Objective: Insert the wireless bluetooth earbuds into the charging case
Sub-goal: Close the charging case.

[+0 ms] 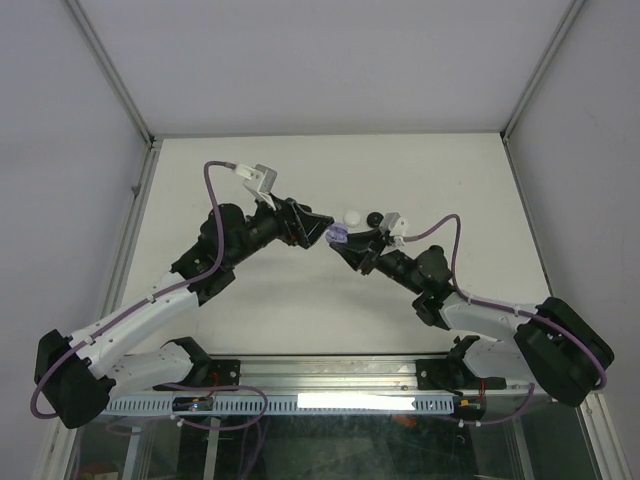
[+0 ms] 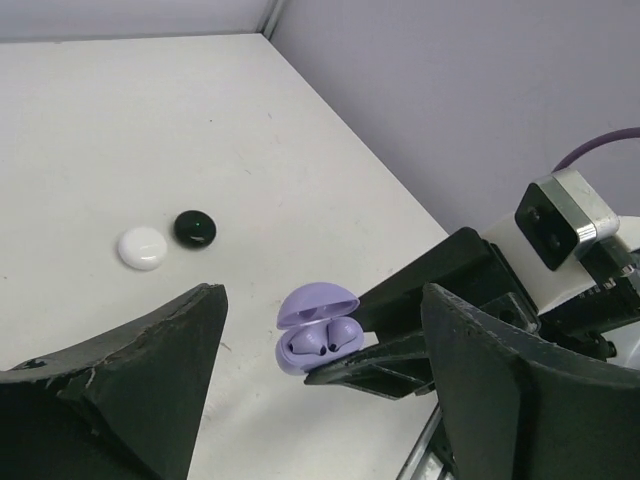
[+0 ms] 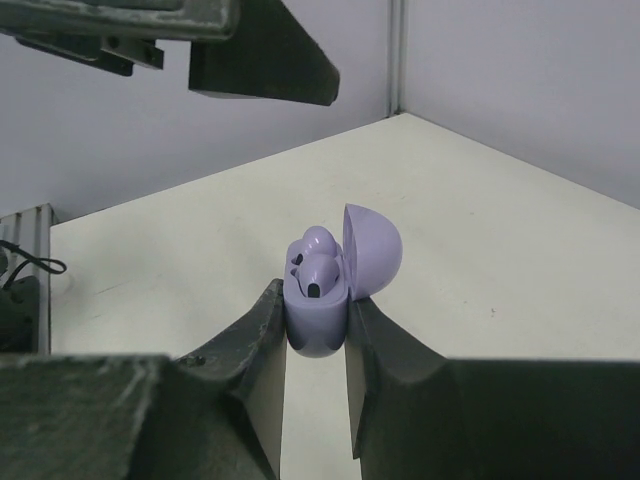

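My right gripper [image 3: 315, 300] is shut on a lavender charging case [image 3: 316, 325] and holds it above the table with its lid [image 3: 372, 250] hinged open. Two lavender earbuds [image 3: 318, 268] sit in the case's wells; they also show in the left wrist view [image 2: 322, 340]. My left gripper [image 2: 320, 300] is open and empty, its wide-spread fingers [image 2: 150, 370] framing the case from close by without touching it. In the top view the left gripper [image 1: 320, 228] and right gripper [image 1: 343, 243] meet tip to tip at the table's middle, with the case [image 1: 338, 236] between them.
A round white disc-like case [image 2: 140, 248] and a round black one [image 2: 194, 229] lie side by side on the white table [image 2: 150, 120], just beyond the grippers; both show in the top view [image 1: 351, 216]. Grey walls [image 2: 450, 90] enclose the table's back and sides.
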Available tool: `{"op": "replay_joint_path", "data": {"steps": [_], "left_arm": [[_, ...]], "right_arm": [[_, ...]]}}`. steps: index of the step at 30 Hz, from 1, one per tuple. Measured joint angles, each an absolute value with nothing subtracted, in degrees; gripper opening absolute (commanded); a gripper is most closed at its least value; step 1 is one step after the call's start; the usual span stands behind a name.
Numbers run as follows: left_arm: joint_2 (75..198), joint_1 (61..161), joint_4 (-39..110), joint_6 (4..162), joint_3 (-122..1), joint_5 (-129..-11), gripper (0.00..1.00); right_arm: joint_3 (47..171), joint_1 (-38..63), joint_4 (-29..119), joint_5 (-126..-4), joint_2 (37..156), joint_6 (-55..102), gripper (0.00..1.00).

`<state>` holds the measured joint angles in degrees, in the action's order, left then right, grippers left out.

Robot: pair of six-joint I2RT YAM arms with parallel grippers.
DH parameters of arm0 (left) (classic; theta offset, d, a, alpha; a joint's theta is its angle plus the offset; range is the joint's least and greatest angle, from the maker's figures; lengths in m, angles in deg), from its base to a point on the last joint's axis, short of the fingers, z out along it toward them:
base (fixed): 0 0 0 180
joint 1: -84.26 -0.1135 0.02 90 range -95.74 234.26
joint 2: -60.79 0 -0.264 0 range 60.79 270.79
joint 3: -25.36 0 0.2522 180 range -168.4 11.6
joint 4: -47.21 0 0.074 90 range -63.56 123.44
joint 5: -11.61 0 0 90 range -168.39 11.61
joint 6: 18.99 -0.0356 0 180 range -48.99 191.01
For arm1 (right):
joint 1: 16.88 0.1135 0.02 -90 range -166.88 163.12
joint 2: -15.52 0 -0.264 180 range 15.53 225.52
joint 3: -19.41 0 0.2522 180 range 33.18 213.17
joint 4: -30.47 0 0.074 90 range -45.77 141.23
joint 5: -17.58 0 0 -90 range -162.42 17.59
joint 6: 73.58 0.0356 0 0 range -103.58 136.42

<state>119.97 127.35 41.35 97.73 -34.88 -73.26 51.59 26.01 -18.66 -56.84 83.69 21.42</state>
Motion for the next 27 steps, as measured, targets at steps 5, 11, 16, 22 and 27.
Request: {"op": "replay_joint_path", "data": {"steps": [5, 11, 16, 22, 27], "left_arm": [[120.0, 126.1, 41.3, 97.7, -34.9, -70.7, 0.85], [121.9, 124.1, 42.3, 98.9, -34.5, -65.5, 0.82], [124.4, 122.4, 44.1, 100.9, -33.6, -59.7, 0.77], [125.9, 122.4, 47.0, 102.8, -33.5, -53.1, 0.75], [126.4, 122.4, 49.6, 104.1, -33.4, -48.5, 0.72]], "right_arm": [[52.2, 26.0, -18.0, -53.5, 83.2, 23.1, 0.0], [53.4, 25.9, -18.1, -49.7, 82.4, 25.6, 0.0], [53.8, 25.5, -18.6, -47.2, 82.4, 28.0, 0.0], [54.6, 24.7, -19.5, -44.2, 82.9, 30.8, 0.0], [54.8, 23.8, -21.5, -42.5, 84.8, 33.5, 0.0]]}}
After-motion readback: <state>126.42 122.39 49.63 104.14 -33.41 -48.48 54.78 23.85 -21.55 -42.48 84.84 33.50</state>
